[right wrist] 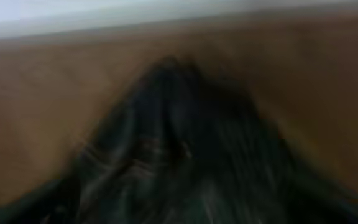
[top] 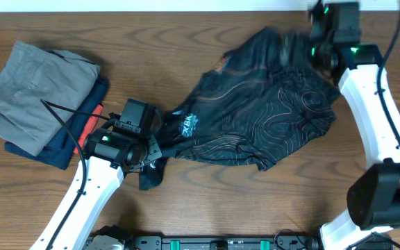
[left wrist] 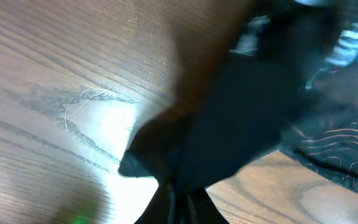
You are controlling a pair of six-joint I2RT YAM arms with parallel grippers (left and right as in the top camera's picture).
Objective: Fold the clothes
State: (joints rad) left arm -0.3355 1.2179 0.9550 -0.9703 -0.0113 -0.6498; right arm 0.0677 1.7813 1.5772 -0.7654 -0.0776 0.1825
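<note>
One black jersey [top: 255,118], three folded garments [top: 40,104] stacked, one wooden table [top: 242,205]

My left pincer [top: 151,154] pinches the black jersey [top: 255,111] at mid-frame. The folded garments [top: 40,104] sit stacked at far left.

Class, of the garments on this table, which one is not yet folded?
The black jersey with thin orange contour lines, crumpled mid-table. The grey garment, navy garment and orange-red garment lie folded in a stack at the left.

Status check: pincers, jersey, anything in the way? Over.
Left pincer shut on jersey corner. Right pincer at far edge, blurred. Jersey crumpled, unfolded. Folded pile left, not touching.
</note>
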